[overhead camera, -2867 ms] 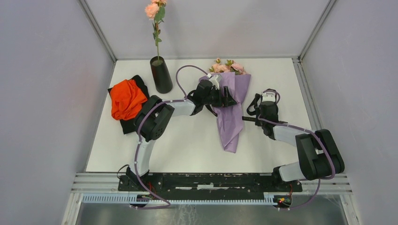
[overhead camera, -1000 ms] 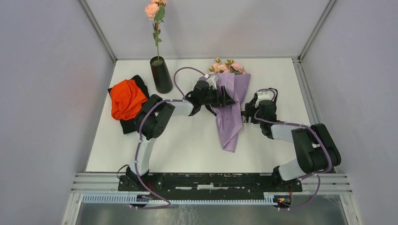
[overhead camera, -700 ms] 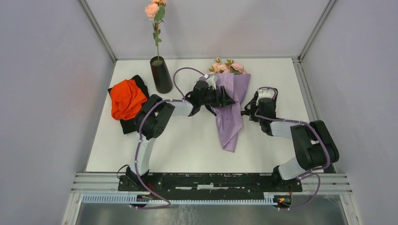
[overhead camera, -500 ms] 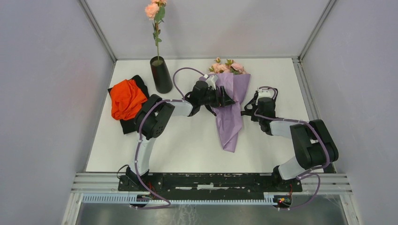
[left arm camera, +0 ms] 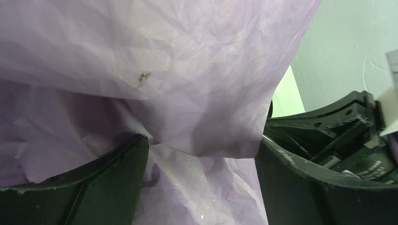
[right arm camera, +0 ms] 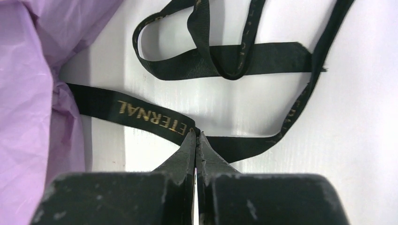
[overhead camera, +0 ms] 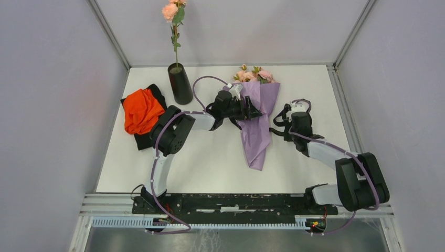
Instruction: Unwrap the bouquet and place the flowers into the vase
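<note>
Right gripper (right arm camera: pixel 197 136) has just closed, pinching the black fabric ribbon (right arm camera: pixel 150 115) of the lilac-paper-wrapped rose bouquet (overhead camera: pixel 257 126), which lies midway along the white table (overhead camera: pixel 210 157) far edge; the untied ribbon can be pulled out. Left gripper (left arm camera: pixel 202 146) stands wide, straddling the wrap.

The top camera looks down from above and behind me onto the whole counter (overhead camera: pixel 210 157). My left wrist camera sits very close against the lilac paper (left arm camera: pixel 164 70). My right wrist camera looks closely at the black ribbon (right arm camera: pixel 155 117) beside that same paper.
</note>
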Controlling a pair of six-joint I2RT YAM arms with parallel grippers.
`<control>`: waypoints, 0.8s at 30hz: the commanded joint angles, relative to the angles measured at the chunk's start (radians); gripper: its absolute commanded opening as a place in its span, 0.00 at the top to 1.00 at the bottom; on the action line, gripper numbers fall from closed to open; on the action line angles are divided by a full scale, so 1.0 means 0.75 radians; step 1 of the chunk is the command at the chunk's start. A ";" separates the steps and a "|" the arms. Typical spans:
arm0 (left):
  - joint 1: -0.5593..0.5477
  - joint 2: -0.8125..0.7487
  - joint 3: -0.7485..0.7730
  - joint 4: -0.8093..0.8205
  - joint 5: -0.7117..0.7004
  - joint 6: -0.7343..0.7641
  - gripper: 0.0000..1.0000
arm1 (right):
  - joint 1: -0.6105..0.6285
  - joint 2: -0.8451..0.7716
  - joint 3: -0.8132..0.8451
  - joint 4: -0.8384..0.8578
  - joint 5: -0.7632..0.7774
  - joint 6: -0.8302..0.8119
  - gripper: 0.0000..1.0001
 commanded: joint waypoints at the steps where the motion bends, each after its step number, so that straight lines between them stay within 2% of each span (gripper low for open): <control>1: 0.012 0.016 -0.033 -0.013 -0.002 -0.037 0.11 | 0.004 -0.162 0.015 -0.108 0.047 -0.020 1.00; 6: 0.013 0.012 -0.043 0.004 0.009 -0.049 0.12 | 0.006 -0.233 0.027 -0.220 0.149 -0.021 1.00; 11: 0.013 0.018 -0.044 0.020 0.021 -0.063 0.12 | 0.004 -0.304 -0.035 -0.193 0.160 -0.034 1.00; 18: 0.013 0.005 -0.043 0.021 0.024 -0.064 0.12 | 0.001 -0.380 -0.010 -0.236 0.230 -0.025 1.00; 24: 0.012 -0.006 -0.046 0.014 0.031 -0.060 0.12 | -0.073 -0.424 0.113 -0.265 0.160 0.015 1.00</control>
